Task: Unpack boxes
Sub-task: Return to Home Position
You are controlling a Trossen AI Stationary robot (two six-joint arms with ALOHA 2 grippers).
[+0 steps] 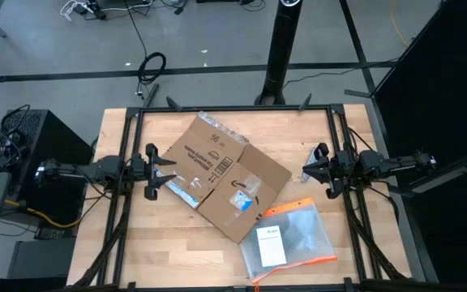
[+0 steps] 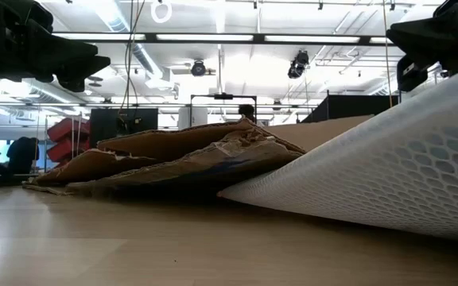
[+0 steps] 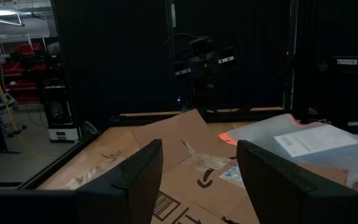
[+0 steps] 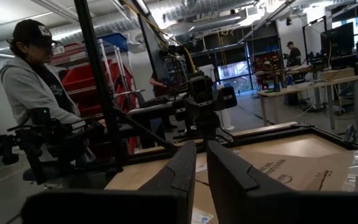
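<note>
The brown cardboard box lies opened out and nearly flat on the middle of the wooden table, printed side up, with clear tape and a white-and-blue label. My left gripper hovers open at the table's left, its fingertips over the box's left edge; the left wrist view shows the cardboard beyond its spread fingers. My right gripper hovers shut at the table's right, just off the box's right corner, with nothing between its fingers. Both are raised above the table.
A flat clear plastic pouch with an orange edge lies at the near right, its far corner against the box; it fills the low view's right side. Bare wood lies near left. A person stands beyond the table's left side.
</note>
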